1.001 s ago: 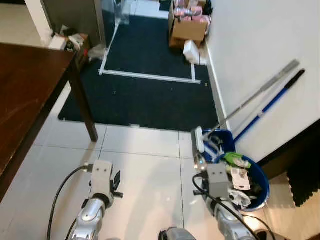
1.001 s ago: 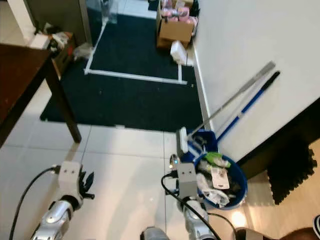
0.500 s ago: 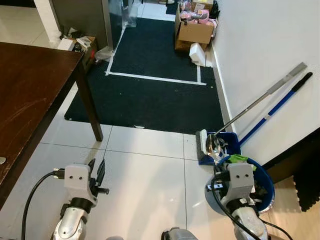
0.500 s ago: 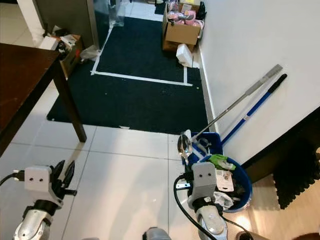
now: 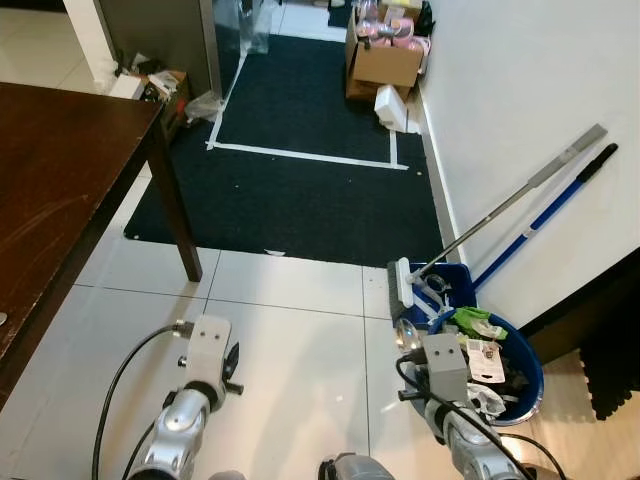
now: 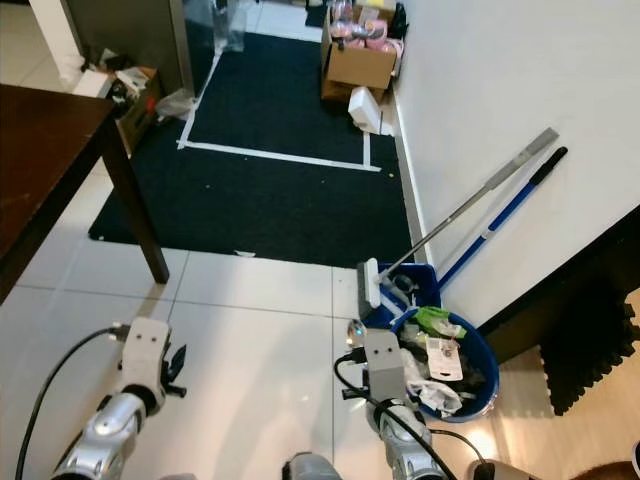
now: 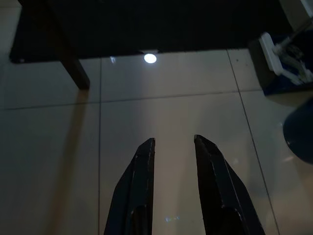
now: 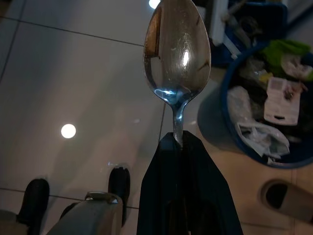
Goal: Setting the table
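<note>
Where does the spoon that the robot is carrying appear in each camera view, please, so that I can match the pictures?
Left eye view: the spoon has its bowl just above the right pincer, beside the blue bin.
Right eye view: its bowl sits left of that bin.
Right wrist view: large and central, handle clamped between the black fingers.
Left wrist view: I cannot find it.
Shared landmark: the blue bin.

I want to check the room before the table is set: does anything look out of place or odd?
Nothing is spilled or broken. The blue bucket by the wall is crammed with rubbish, and the right gripper carries a spoon above the floor.
</note>
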